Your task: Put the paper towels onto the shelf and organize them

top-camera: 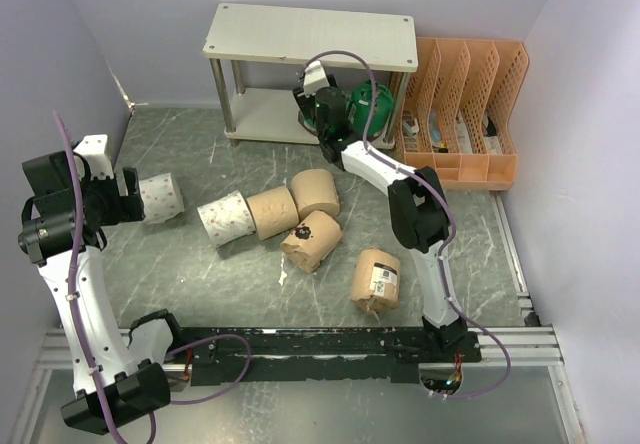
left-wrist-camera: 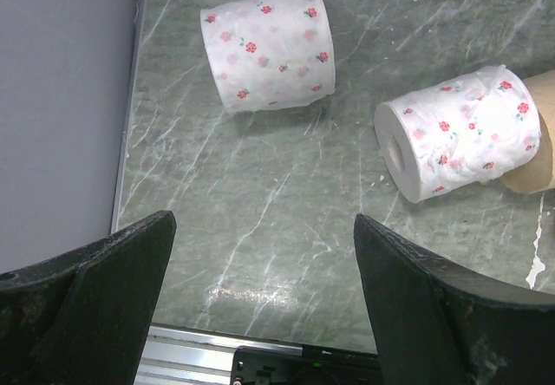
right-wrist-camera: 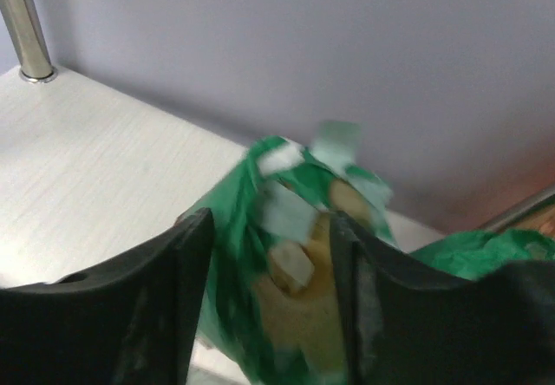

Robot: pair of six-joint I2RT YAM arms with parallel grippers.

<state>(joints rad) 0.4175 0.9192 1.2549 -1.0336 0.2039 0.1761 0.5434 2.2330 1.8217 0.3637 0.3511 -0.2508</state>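
Right end effector [right-wrist-camera: 269,222] straddles green-wrapped cylindrical paper towel roll [right-wrist-camera: 247,190] on lower board of cream-white two-tier shelf [top-camera: 310,34], top centre overhead; clamped or loose, can't tell. Left end effector [left-wrist-camera: 262,225] wide apart, white rose-print rolls [left-wrist-camera: 269,47] upper frame on marbled desk [left-wrist-camera: 260,177].

On your green marble table [top-camera: 200,274]: six loose rolls [top-camera: 313,241], the shelf [top-camera: 310,32], an orange organizer [top-camera: 470,84]; green-wrapped rolls [top-camera: 358,109] on its lower board.

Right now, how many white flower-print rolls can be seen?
2. The first flowered roll lies on the table near the left wall; the second flowered roll lies to its right, against a tan roll. More may hide behind the right arm.
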